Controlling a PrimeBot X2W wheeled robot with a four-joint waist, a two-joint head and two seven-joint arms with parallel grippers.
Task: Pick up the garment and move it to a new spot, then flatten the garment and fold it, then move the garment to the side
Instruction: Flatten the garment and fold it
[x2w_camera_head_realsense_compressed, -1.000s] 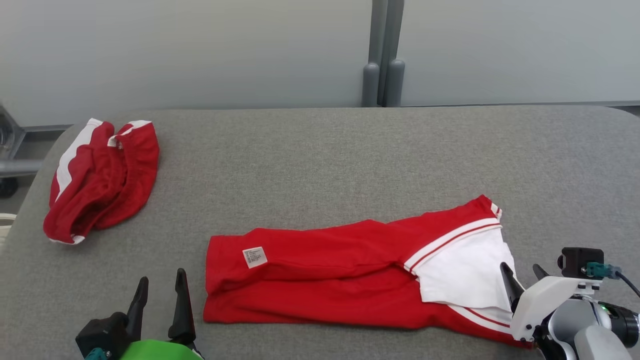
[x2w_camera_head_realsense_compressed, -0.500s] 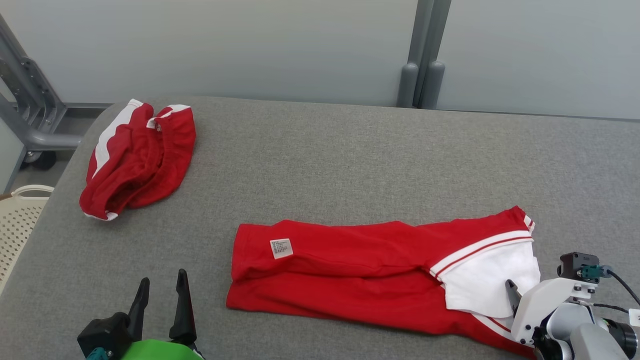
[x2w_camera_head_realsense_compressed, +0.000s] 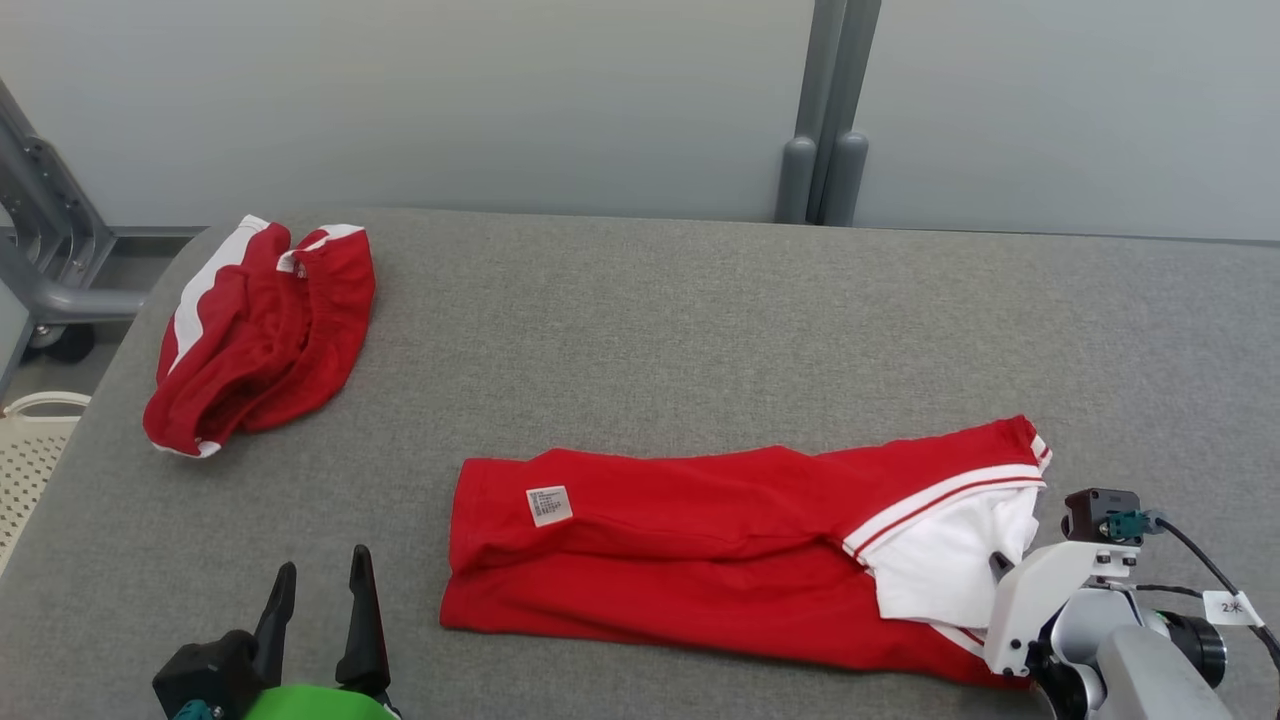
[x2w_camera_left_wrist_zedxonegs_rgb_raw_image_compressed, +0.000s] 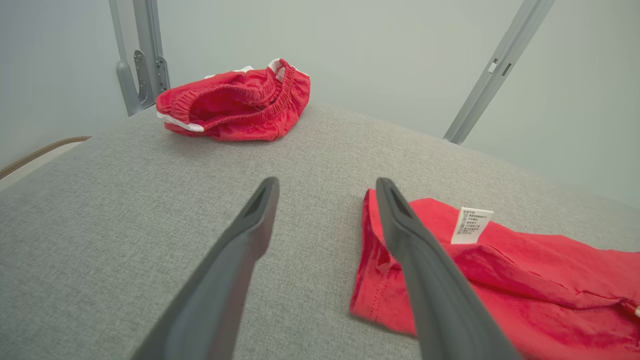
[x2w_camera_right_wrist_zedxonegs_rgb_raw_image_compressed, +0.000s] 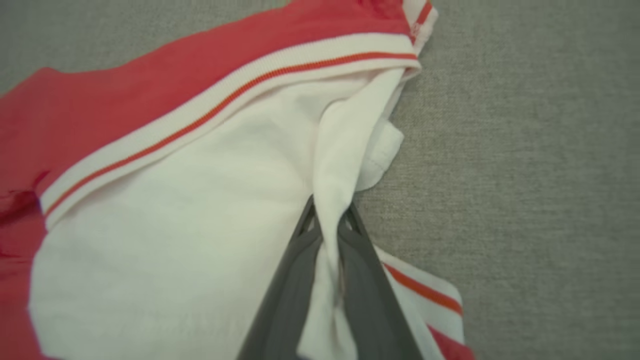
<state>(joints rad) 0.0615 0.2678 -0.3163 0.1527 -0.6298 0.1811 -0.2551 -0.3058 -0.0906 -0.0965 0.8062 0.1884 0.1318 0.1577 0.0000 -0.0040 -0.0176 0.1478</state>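
Right gripper (x2w_camera_right_wrist_zedxonegs_rgb_raw_image_compressed: 327, 220): the two dark fingers are drawn together on a raised fold of white fabric at the right end of the garment (x2w_camera_head_realsense_compressed: 700, 540). In the right wrist view the fold runs up between the fingers and is pinched near their tips. The rest of the white panel lies slack to one side of them.

Left gripper (x2w_camera_head_realsense_compressed: 323, 560): fingers apart and holding nothing. It hovers over the grey table (x2w_camera_head_realsense_compressed: 700, 320) just beside the garment's left hem. In the left wrist view one finger crosses in front of that hem. There is no contact there.

Garment: a red top with a white panel and a white band (x2w_camera_right_wrist_zedxonegs_rgb_raw_image_compressed: 225, 95) carrying a thin red stripe. It lies lengthwise across the near half of the table, roughly flat, with long creases. A white care label (x2w_camera_head_realsense_compressed: 549, 505) sits on top near the left end. The right end, with the white panel, is bunched at the pinch point.

Surroundings: a second red-and-white item, crumpled red shorts (x2w_camera_head_realsense_compressed: 260, 330), sits at the far left corner of the table, well apart from the garment. A pale perforated basket (x2w_camera_head_realsense_compressed: 30, 460) stands off the table's left edge. A grey metal frame (x2w_camera_head_realsense_compressed: 50, 270) rises behind it. Two grey posts (x2w_camera_head_realsense_compressed: 820, 180) stand at the far edge against the pale wall. Between the two garments there is bare table surface.
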